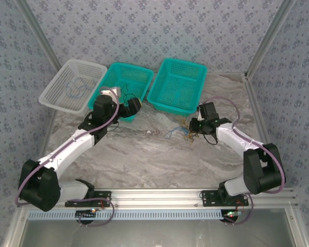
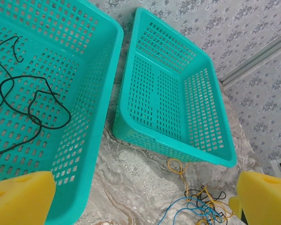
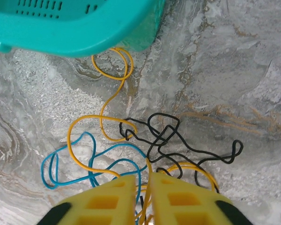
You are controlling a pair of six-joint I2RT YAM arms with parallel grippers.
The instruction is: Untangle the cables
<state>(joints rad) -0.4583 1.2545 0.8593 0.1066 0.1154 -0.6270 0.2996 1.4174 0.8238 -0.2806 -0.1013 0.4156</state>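
A tangle of cables (image 1: 181, 131) lies on the marble just in front of the right teal basket (image 1: 178, 85). In the right wrist view a yellow cable (image 3: 86, 124), a blue cable (image 3: 65, 159) and a black cable (image 3: 178, 140) cross one another in loose loops. My right gripper (image 3: 144, 180) is down on this tangle, its jaws shut on a strand of the yellow cable. My left gripper (image 2: 143, 199) hovers wide open by the middle teal basket (image 2: 96, 117), holding nothing. The tangle (image 2: 201, 206) shows at the lower right of the left wrist view.
A separate black cable (image 2: 35, 105) lies inside the middle teal basket (image 1: 122, 87). A white basket (image 1: 72, 85) at the back left holds a blue wire. Patterned walls and metal frame posts close in the table on three sides.
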